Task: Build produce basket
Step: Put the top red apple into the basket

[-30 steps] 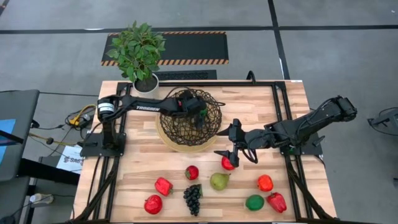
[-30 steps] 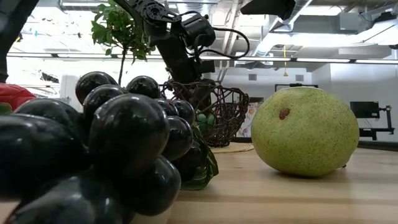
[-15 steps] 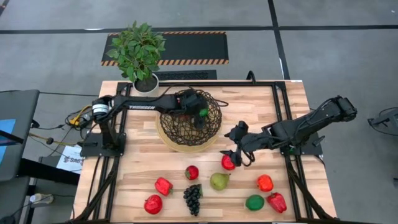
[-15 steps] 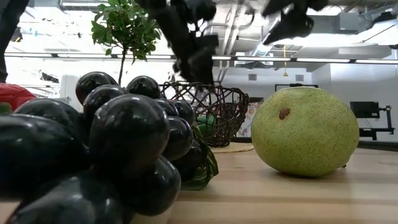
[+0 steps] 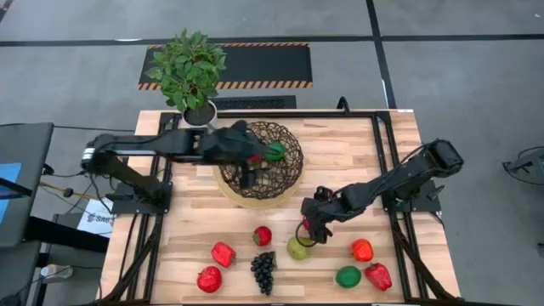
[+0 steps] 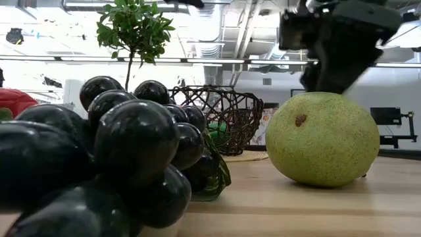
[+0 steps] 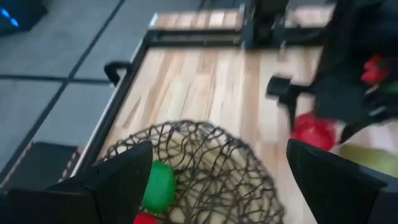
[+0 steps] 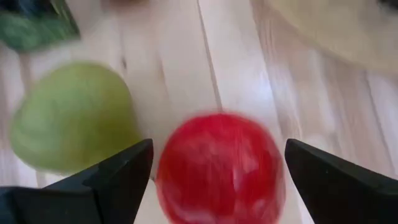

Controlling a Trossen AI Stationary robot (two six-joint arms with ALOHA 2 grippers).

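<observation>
red fruit sits dead ahead between our right fingers

we take the pear [image 5: 297,248] as our landmark. nearest the table's front edge, just left of the pear, lies the grape bunch [image 5: 263,270]. our right gripper [image 5: 309,231] hangs just behind the pear, jaws spread wide and holding nothing. in the right wrist view the red fruit [image 8: 221,168] lies straight ahead, centred in the gap between the fingers, touching neither, with the pear just beside it. we judge the right arm far nearer to it than the left. farther back from the pear stands the basket [image 5: 259,161], a green piece [image 5: 275,152] already inside. our left gripper [image 5: 246,163] hovers over it, spread and empty.
</observation>
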